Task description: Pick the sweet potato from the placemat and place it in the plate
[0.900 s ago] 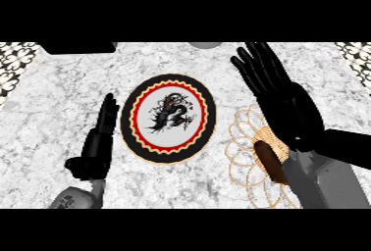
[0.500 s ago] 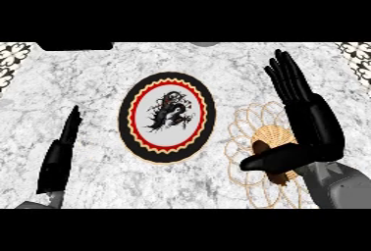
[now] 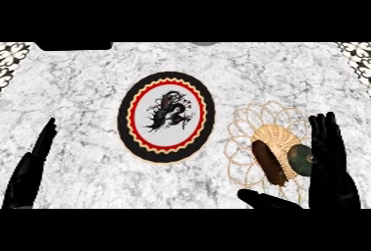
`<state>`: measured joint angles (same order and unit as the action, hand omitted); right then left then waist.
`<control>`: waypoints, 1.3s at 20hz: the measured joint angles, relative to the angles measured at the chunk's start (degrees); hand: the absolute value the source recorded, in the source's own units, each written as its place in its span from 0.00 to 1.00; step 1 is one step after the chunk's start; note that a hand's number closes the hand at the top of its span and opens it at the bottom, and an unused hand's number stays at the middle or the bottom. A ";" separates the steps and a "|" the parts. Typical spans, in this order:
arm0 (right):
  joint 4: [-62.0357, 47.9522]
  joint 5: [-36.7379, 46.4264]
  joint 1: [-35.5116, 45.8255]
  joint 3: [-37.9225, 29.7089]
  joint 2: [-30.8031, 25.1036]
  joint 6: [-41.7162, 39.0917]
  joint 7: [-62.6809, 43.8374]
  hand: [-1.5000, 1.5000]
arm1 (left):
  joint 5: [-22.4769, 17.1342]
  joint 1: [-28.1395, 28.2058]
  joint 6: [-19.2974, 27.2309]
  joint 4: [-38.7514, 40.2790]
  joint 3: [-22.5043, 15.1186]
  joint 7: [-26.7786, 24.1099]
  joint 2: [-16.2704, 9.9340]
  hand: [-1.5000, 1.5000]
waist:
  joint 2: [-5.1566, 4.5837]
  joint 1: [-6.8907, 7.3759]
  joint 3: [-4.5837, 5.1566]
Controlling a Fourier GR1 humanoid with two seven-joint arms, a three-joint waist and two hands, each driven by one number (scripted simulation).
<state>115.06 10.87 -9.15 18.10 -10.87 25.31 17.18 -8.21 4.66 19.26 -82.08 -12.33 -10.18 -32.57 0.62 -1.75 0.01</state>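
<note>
A long brown sweet potato (image 3: 270,162) lies on the woven wicker placemat (image 3: 250,127) at the right of the counter. The plate (image 3: 167,116), black-rimmed with a red and yellow ring and a dragon figure on white, sits left of the placemat. My right hand (image 3: 332,166) stands open just right of the sweet potato, fingers straight and pointing away, thumb (image 3: 268,200) stretched out below the sweet potato; nothing is held. My left hand (image 3: 29,169) rests open at the lower left edge, far from the plate.
A dark green round object (image 3: 300,160) lies on the placemat between the sweet potato and my right hand. The counter (image 3: 87,88) is white marble. Patterned black-and-white areas (image 3: 10,56) show at the top corners.
My right hand has drawn back and down, from above the placemat to its right side, uncovering the sweet potato. My left hand has moved outward to the lower left edge.
</note>
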 measured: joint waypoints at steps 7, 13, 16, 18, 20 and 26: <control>8.76 11.12 -13.07 4.11 -8.09 -2.12 -6.68 0.00 | 0.84 -0.38 -1.13 -0.26 0.49 0.32 0.37 0.50 | -0.35 0.64 0.12; 13.30 22.95 -16.03 2.89 -14.81 -7.83 -22.20 0.00 | 1.65 -0.16 -1.07 -1.40 0.38 0.91 0.66 0.50 | -0.56 1.41 0.18; 16.17 28.16 -14.98 3.92 -15.48 -12.44 -32.05 0.00 | 1.87 -0.34 -1.62 -2.10 0.60 1.64 0.39 0.50 | -0.62 1.76 0.18; 16.74 29.86 -12.86 4.05 -15.72 -16.33 -38.29 0.00 | 1.90 -0.55 -2.21 -2.71 1.01 2.25 -0.17 0.50 | -0.68 2.08 0.17; 16.66 30.37 -9.15 4.00 -15.68 -20.75 -44.36 0.00 | 1.87 -0.97 -2.75 -3.05 1.30 2.69 -0.25 0.50 | -0.74 2.36 0.15; 14.04 29.77 -0.52 4.42 -15.18 -32.63 -56.13 0.00 | 2.92 -1.24 -3.62 -1.82 2.09 1.87 0.90 0.50 | -0.74 2.37 0.08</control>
<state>129.11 40.64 -9.67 22.52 -26.05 -7.32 -38.95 -5.29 3.42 15.64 -83.90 -10.25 -8.31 -31.67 -0.12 0.62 0.09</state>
